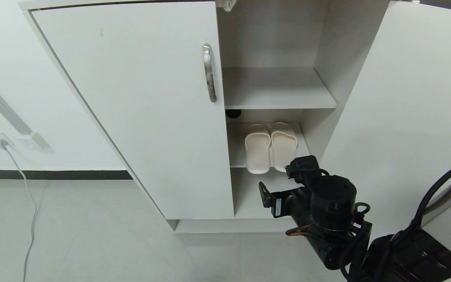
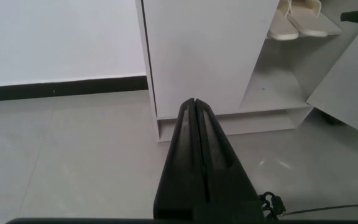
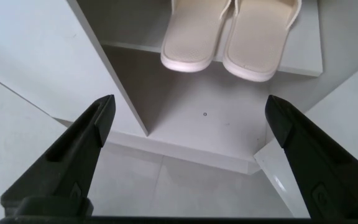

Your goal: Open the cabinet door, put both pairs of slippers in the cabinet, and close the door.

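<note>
Right gripper (image 1: 282,179), spread and empty, is hovering; cream slippers (image 1: 271,145) are lying shelved at its 12 o'clock. Left gripper (image 2: 194,102) is resting pressed together. Second pair likely needs fetching next.

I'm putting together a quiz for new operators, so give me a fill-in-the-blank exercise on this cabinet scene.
1. In the cabinet, the slippers lie on the ____ shelf.
2. The right gripper is ____.
3. The left gripper is ____.
4. The door bearing the handle is ____.
Missing words: middle, open, shut, closed.
</note>
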`<state>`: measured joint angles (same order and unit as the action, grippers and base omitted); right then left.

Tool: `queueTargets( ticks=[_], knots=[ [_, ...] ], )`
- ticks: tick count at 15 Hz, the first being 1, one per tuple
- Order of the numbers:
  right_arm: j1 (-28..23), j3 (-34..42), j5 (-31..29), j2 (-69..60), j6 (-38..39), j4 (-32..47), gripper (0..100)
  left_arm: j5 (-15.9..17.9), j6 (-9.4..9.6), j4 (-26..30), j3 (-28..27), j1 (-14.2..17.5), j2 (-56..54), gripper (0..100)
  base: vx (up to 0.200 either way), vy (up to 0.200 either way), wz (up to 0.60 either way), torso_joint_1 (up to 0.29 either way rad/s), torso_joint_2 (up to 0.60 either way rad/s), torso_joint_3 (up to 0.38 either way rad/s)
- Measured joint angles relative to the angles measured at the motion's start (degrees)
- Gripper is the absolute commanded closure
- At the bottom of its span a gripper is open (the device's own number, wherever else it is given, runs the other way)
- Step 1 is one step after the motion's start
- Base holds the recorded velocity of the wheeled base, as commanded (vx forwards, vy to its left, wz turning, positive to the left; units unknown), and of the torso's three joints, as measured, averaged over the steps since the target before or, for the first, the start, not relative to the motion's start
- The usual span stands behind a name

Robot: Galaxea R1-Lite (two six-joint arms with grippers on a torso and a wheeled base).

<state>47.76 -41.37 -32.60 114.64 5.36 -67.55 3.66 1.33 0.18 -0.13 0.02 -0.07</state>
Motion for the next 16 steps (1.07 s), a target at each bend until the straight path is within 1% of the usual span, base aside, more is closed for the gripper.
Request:
queueTargets(
  ticks=[9, 16],
  knots=[
    [0.3, 0.8, 0.0, 0.0, -0.1, -0.1, 0, 0.1, 0.0, 0.0, 0.0, 0.0, 0.0, 100, 0.0, 0.0, 0.0, 0.0, 0.0, 0.0],
    [0.7, 1.0, 0.0, 0.2, -0.1, -0.1, 0, 0.1, 0.0, 0.0, -0.1, 0.0, 0.0, 100, 0.0, 0.0, 0.0, 0.002, 0.0, 0.164]
  ],
)
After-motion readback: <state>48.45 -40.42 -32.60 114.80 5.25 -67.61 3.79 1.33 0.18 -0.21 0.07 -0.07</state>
